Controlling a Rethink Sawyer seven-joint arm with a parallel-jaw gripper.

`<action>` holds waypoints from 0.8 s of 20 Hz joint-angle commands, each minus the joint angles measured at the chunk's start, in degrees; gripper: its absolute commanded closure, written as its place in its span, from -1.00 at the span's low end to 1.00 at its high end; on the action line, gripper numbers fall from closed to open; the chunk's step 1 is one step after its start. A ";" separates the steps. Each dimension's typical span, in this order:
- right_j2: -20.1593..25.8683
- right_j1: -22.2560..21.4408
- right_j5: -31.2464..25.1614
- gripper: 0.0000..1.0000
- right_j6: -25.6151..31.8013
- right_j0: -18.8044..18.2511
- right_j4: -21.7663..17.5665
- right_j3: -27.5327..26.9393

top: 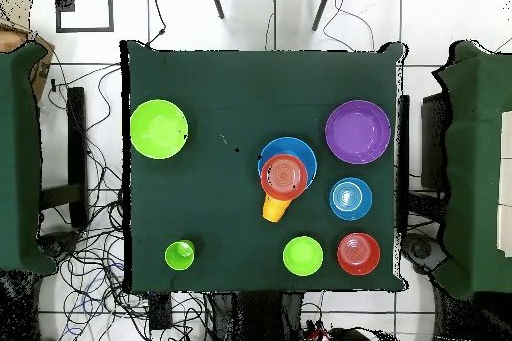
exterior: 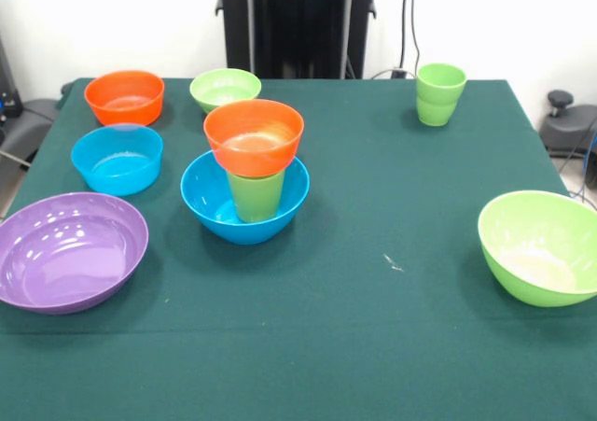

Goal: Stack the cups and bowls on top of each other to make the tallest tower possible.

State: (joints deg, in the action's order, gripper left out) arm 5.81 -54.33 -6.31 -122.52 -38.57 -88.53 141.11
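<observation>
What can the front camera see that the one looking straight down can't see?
Only the front view shows the tower's layers: a blue bowl, an upright green cup standing in it, an orange bowl on top. Only the overhead view shows the floor cables around the table. Both show the purple bowl, the big lime bowl and the lone green cup.

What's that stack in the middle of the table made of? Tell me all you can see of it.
The tower has three glossy plastic pieces. A blue bowl sits upright on the green tablecloth. A green cup stands inside it. An orange bowl rests on the cup, open side up, seemingly empty. It stands left of centre in the front view. No neighbouring bowl touches it, and the gripper's fingertips just show at the top edge of the front view.
</observation>
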 commanded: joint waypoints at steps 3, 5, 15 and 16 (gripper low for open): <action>-9.58 7.14 9.60 -1.00 -9.75 8.89 1.65 -8.80; -11.94 8.57 11.71 -1.00 -7.68 10.02 3.80 -9.84; -27.97 24.01 29.00 -1.00 8.26 18.05 21.52 -15.62; -29.05 25.75 30.80 -1.00 9.36 18.79 23.14 -15.79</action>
State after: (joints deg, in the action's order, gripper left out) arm -16.85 -41.57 13.13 -122.99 -23.30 -74.40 132.00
